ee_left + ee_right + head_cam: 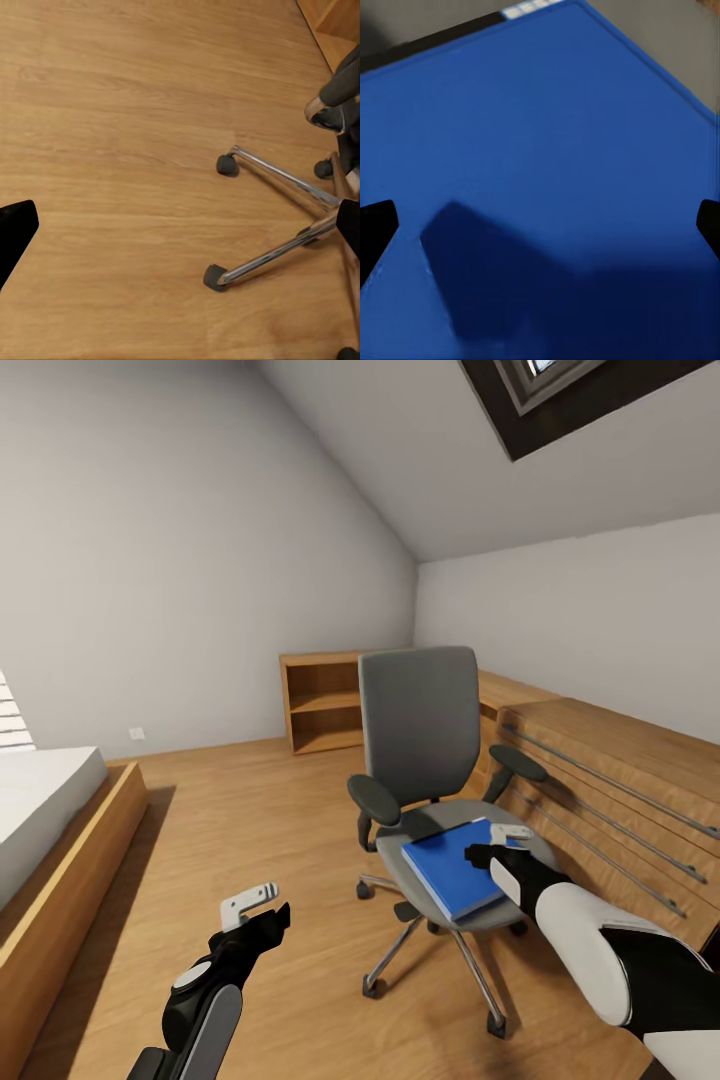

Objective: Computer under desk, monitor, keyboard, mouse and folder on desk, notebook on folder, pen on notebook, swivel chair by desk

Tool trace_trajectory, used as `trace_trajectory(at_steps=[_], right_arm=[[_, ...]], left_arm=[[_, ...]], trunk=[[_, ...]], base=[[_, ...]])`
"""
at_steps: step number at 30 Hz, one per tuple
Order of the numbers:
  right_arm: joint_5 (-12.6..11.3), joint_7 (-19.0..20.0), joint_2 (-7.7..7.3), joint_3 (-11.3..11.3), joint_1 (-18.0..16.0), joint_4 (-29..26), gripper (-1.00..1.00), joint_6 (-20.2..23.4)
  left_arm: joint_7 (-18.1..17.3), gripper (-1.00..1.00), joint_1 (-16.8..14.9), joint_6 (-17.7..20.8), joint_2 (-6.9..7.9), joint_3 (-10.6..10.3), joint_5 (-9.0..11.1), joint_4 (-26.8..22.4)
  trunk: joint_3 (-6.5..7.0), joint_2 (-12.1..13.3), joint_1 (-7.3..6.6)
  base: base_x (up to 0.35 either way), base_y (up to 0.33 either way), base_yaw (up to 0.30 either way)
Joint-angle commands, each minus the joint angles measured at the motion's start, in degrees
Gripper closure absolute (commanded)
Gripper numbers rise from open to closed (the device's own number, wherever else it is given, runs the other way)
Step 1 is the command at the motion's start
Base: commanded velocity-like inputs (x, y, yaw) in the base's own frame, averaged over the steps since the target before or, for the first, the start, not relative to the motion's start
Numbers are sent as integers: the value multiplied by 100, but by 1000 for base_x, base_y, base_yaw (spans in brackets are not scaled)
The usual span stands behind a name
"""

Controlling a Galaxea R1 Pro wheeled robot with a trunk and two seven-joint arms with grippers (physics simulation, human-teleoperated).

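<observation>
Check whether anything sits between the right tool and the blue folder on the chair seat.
Nothing visible does. The right tool hangs over the folder, which lies bare on the swivel chair's seat. In the right wrist view the folder spans the gap between the open fingertips, with only a shadow on it. The armrests flank the seat without covering the folder.

Right arm reaches forward and across from the lower right of the head view, white forearm leading into a black wrist, the right gripper (497,848) pointing down and away. Its dark fingertips (376,225) sit wide apart at the edges of the wrist view. Left arm is low, bent upward, the left gripper (262,905) raised with fingers spread, nothing between them.
</observation>
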Motion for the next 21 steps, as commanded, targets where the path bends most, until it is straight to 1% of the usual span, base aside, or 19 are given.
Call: trace_trajectory(at_steps=[1, 17, 21], right_arm=[[13, -9, 4, -47, -1, -11, -100, 25], [9, -4, 7, -53, -1, -57, -100, -5], [7, -2, 7, -53, -1, -71, -100, -6]], left_arm=[[57, -100, -4, 9, 1, -6, 62, -5], [74, -100, -4, 9, -2, -16, 46, -2], [79, -100, -4, 9, 0, -15, 46, -2]], trunk=[[12, 39, -24], [300, 681, -375], [300, 681, -375]], base=[[0, 0, 0], [0, 0, 0], [0, 0, 0]])
